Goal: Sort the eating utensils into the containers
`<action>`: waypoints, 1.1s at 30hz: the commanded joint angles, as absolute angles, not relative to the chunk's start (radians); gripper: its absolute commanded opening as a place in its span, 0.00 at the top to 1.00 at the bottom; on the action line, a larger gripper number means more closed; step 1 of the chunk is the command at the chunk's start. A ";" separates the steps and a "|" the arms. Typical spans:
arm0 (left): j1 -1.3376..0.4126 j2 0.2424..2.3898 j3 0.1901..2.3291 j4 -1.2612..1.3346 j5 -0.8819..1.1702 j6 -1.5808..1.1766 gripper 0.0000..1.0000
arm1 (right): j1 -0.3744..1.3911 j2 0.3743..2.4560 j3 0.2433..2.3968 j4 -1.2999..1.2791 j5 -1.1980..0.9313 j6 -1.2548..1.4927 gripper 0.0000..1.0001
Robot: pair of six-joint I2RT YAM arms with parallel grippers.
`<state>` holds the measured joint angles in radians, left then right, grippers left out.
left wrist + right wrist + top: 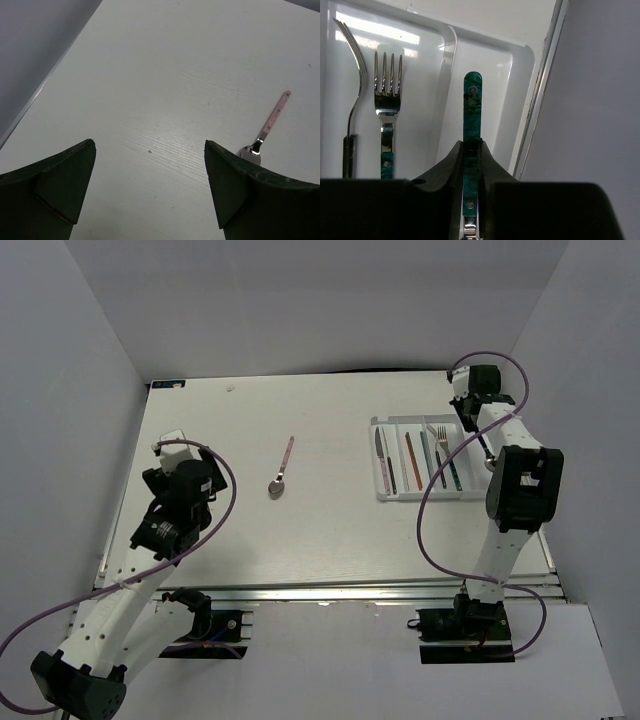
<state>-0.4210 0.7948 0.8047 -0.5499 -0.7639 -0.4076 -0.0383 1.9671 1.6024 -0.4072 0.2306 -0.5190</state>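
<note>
Our right gripper (471, 146) pinches a teal-handled utensil (472, 105) above the end slot of the tray (522, 57), beside the forks (387, 102). If we release it tilted, it may straddle the divider (446, 75). Our left gripper (150, 150) gapes wide near the pink spoon (270, 122)

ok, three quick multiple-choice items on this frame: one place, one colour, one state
1. Where is the pink-handled spoon relative to the tray?
A. inside it
B. on the table, left of it
C. leaning on its rim

2. What colour is the handle of the utensil in the right gripper?
A. teal
B. pink
C. orange

3. What state is the left gripper in?
A. shut on a fork
B. shut, empty
C. open, empty

Answers:
1. B: the spoon lies alone on the table, well apart from the tray.
2. A: a teal handle sticks out from between the fingers.
3. C: the jaws stand wide apart with only table between them.
</note>
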 commanded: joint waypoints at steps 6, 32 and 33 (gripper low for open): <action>-0.420 0.804 0.801 -0.531 -0.733 -0.394 0.02 | -0.058 2.014 1.580 -0.336 0.244 -0.558 1.00; -0.391 1.454 1.253 -0.529 -0.284 -0.353 0.02 | -0.054 1.797 1.714 -0.410 0.031 -0.033 0.11; -0.387 1.503 1.290 -0.525 -0.267 -0.350 0.02 | -0.034 1.754 1.666 -0.369 0.047 -0.014 0.11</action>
<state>-0.4072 1.3823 1.2152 -0.5117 -0.4419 -0.3771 -0.0746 1.9385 1.6852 -0.4198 0.1314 -0.1768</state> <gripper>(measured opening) 0.982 0.892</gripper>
